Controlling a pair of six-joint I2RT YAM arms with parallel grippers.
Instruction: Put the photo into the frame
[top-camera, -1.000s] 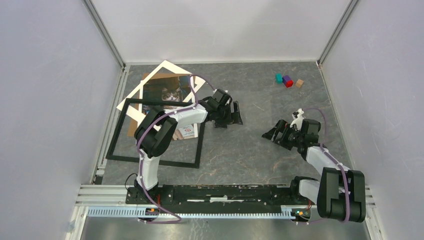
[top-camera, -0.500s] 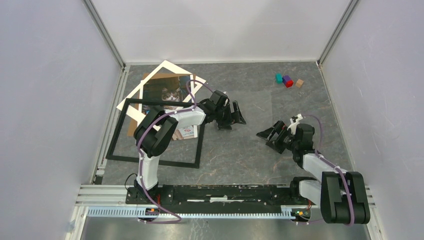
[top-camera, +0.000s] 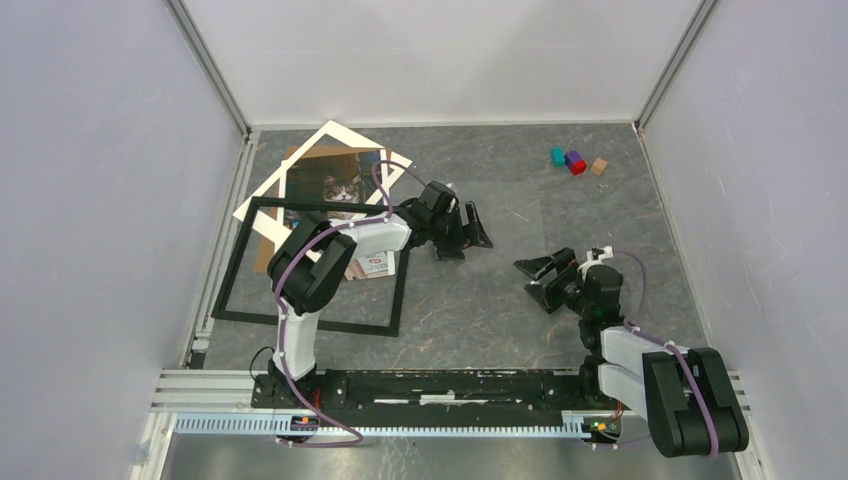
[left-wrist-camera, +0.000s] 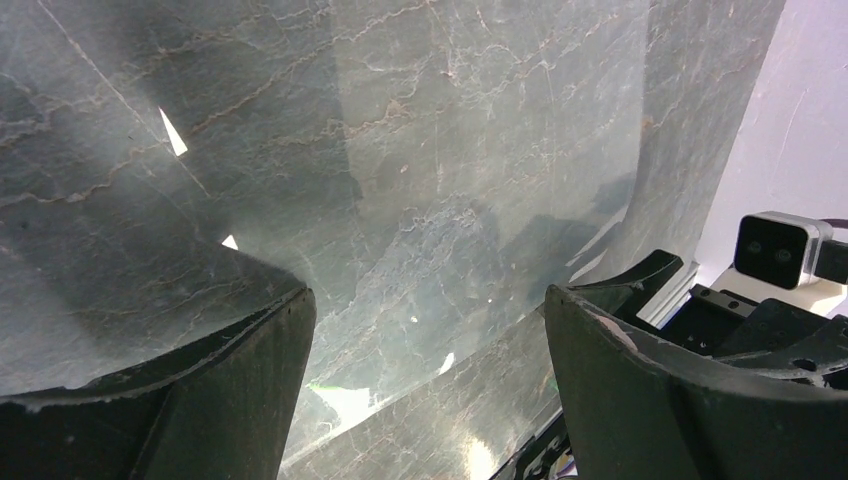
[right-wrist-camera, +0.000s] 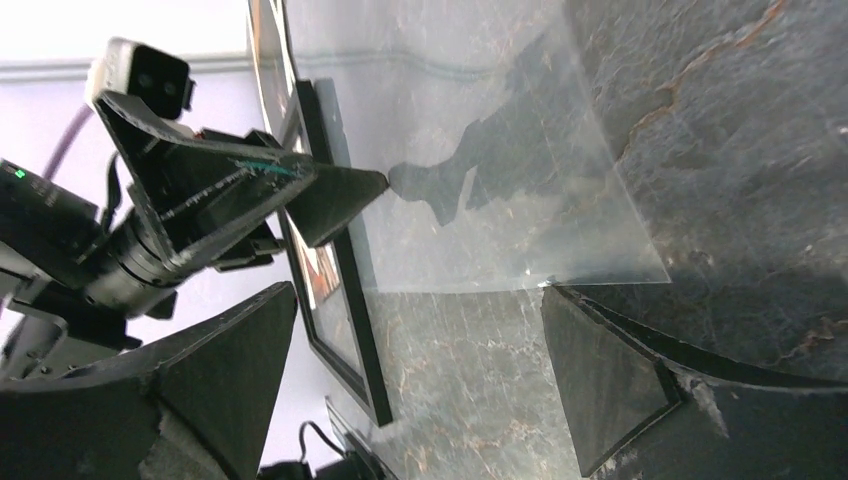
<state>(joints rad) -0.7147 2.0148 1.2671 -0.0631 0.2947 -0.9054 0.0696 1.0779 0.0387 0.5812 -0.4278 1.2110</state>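
The photo (top-camera: 336, 186), a cat print, lies at the back left on a brown board (top-camera: 298, 156) and a white mat (top-camera: 330, 134). The black frame (top-camera: 233, 258) lies flat in front of it, overlapping the photo's near edge; one frame side (right-wrist-camera: 352, 300) shows in the right wrist view. My left gripper (top-camera: 466, 232) is open, right of the frame, its fingertips low over a clear sheet (left-wrist-camera: 450, 200). My right gripper (top-camera: 545, 272) is open and faces it from the right, one fingertip (right-wrist-camera: 560, 300) at the sheet's (right-wrist-camera: 470, 150) corner. Neither holds anything.
A white card with a red mark (top-camera: 375, 263) lies inside the frame under the left arm. Four small blocks (top-camera: 575, 162) sit at the back right. Walls enclose the table on three sides. The left gripper (right-wrist-camera: 250, 190) shows in the right wrist view.
The right arm has turned its gripper, shifting it slightly left. The left gripper edged slightly right, then held still. Both stayed open.
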